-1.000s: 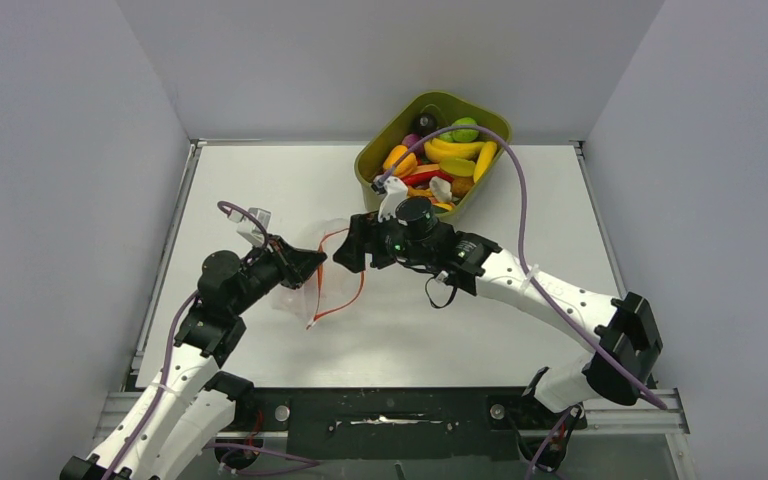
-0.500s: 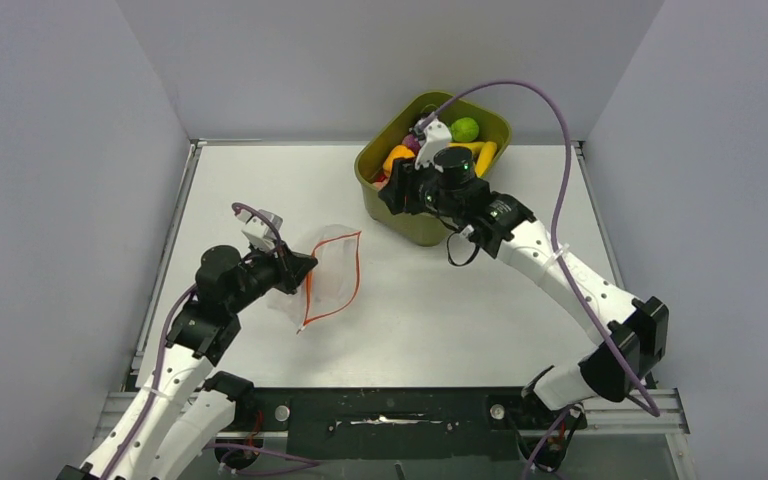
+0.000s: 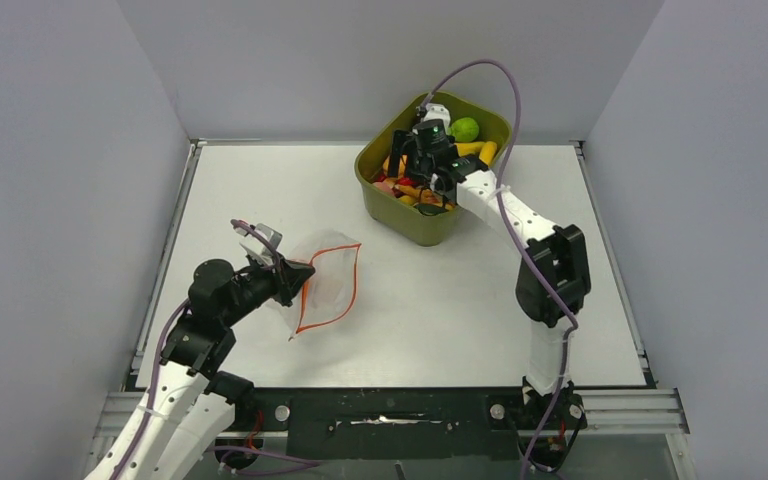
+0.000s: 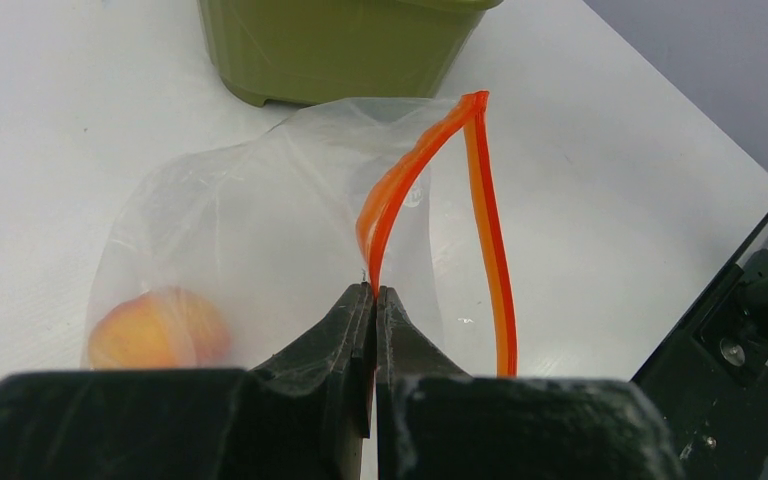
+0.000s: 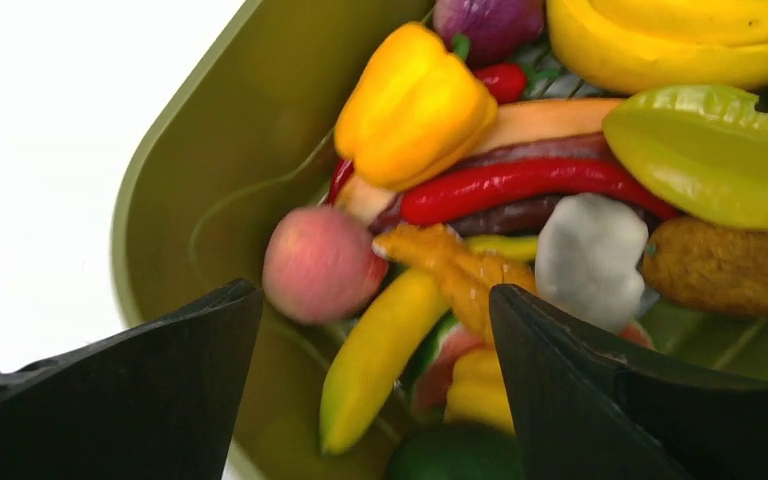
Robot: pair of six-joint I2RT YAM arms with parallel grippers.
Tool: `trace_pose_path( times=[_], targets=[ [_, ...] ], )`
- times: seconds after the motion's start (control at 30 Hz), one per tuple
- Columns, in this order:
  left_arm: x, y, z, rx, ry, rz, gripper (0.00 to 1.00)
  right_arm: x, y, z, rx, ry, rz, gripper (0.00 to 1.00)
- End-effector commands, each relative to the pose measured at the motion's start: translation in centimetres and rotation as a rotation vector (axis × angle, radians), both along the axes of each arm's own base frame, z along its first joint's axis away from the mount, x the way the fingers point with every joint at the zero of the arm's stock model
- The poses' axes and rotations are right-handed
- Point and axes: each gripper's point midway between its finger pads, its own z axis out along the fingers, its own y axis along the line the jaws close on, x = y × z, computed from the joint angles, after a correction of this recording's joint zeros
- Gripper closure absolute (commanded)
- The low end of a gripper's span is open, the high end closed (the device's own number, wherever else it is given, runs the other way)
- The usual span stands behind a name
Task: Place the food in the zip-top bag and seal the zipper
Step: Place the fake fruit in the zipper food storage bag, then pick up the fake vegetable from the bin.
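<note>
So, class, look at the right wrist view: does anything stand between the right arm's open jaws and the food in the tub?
Nothing visible does. The right jaws stand open over the green tub, with the food piled uncovered below. A pink peach lies nearest the gap.

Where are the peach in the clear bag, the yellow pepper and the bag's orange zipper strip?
peach [image 4: 158,328]: left wrist view, its middle, seen through the plastic.
yellow pepper [image 5: 412,105]: right wrist view, its broad side.
zipper [image 4: 490,250]: left wrist view, midway along the right-hand strip.
</note>
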Motion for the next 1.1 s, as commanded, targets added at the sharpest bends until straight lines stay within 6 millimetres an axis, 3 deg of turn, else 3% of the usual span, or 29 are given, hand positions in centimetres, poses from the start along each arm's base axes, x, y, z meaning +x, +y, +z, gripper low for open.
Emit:
trace_pose_path(
  times=[0.0,0.07,0.27,0.37,0.47,0.73,0.9,1.07],
  targets=[
    [0.0,-0.5,1.9,-0.013,-0.082,-0.036,1.00,5.0,-0.3,2.1,0.127,-0.073,-0.123,0.12],
    [-0.1,-0.5,1.9,-0.012,-0.086,-0.039,1.00,6.3,0.4,1.4,0.184,-0.076,-0.103,0.10],
    [-0.2,-0.4,2.2,-0.013,-0.108,-0.037,1.00,9.4,-0.5,-1.1,0.233,-0.086,-0.218,0.03],
    [-0.3,-0.4,2.4,-0.014,-0.116,-0.041,1.00,10.6,0.1,-2.1,0.266,-0.076,-0.205,0.03],
    [-0.4,-0.3,2.4,-0.011,-0.120,-0.042,1.00,11.2,1.0,-4.5,0.275,-0.032,-0.186,0.03],
    [-0.3,0.1,2.6,-0.005,-0.133,-0.019,1.00,12.1,1.9,-6.6,0.299,0.000,-0.166,0.05],
    [-0.3,0.1,2.7,-0.003,-0.138,-0.018,1.00,11.9,1.6,-7.1,0.290,0.002,-0.163,0.15],
    [-0.3,0.1,2.6,-0.003,-0.138,-0.017,1.00,11.5,0.8,-6.8,0.299,-0.016,-0.156,0.38]
  ],
)
